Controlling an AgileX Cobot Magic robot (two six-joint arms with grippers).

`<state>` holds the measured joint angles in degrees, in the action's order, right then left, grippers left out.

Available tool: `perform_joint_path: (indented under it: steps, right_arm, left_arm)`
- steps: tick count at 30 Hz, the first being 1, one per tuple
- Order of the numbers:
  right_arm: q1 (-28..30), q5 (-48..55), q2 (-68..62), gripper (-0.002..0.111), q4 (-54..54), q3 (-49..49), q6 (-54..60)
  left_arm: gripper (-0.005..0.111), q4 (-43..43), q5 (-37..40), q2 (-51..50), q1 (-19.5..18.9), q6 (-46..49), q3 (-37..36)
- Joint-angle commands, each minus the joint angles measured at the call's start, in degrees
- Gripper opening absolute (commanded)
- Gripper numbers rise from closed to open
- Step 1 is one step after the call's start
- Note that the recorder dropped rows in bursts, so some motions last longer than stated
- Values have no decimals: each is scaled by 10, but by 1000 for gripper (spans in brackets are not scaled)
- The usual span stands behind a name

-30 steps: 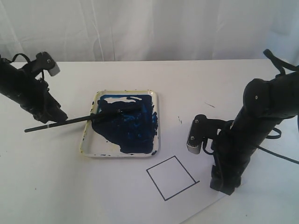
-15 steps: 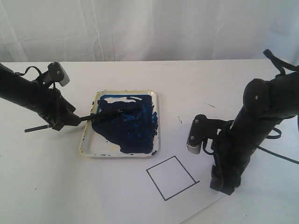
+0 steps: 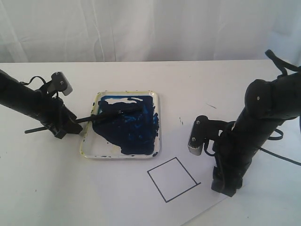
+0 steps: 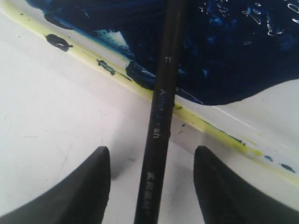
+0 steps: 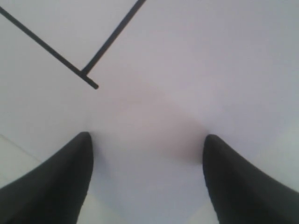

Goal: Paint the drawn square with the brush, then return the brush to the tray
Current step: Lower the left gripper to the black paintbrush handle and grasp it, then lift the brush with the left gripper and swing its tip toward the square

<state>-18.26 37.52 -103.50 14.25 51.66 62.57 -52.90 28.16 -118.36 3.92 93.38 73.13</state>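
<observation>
Left hand [image 3: 66, 127]: lowered to the surface [image 3: 211, 84] just beside the tray's left rim. Its fingers [image 4: 93, 182] are apart, one on each side of the brush handle, and the left wrist view shows a gap on both sides.
Right hand [image 3: 225, 184]: pointed down at the paper [image 3: 141, 200], just beside the square's right corner. Its fingers [image 5: 56, 177] are apart, with nothing between them.
Brush [image 3: 108, 114]: lies tilted, with its tip end in the blue paint. The handle [image 4: 161, 107] crosses the tray's left rim, and the tail end sticks out past the left hand.
Tray [image 3: 101, 148]: sits left of centre. Most of its floor is smeared dark blue, with a bare whitish patch in the near left corner.
Square [image 3: 171, 179]: a thin black outline on the paper, nearer the camera than the tray and to its right. It is apart from the tray, and its inside is white.
</observation>
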Motion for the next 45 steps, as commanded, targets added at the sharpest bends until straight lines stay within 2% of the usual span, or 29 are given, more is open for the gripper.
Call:
perform_joint_path:
  steps: [1,10,22,25,30,37,39,41,45]
  right_arm:
    - [0,7,-14,63,6,-4,5]
    - [0,7,-14,63,7,-4,5]
    - [0,8,-14,63,7,-4,5]
    - [0,8,-14,63,7,-4,5]
    - [0,8,-14,63,7,-4,5]
    - [0,8,-14,63,7,-4,5]
    - [0,8,-14,63,7,-4,5]
    - [0,9,-14,63,7,-4,5]
    - [0,10,-14,63,7,-4,5]
  left_arm:
    - [55,-10,8,-1,2,1,2]
    - [30,-10,9,-1,2,9,2]
    - [28,-10,9,-1,2,15,2]
    - [23,-10,9,-1,2,15,2]
    - [1,-10,7,-1,2,23,2]
    - [0,-4,27,33,2,58,2]
    - [0,22,54,63,2,46,2]
    - [0,71,73,92,2,-8,2]
    - [0,227,146,157,2,-146,2]
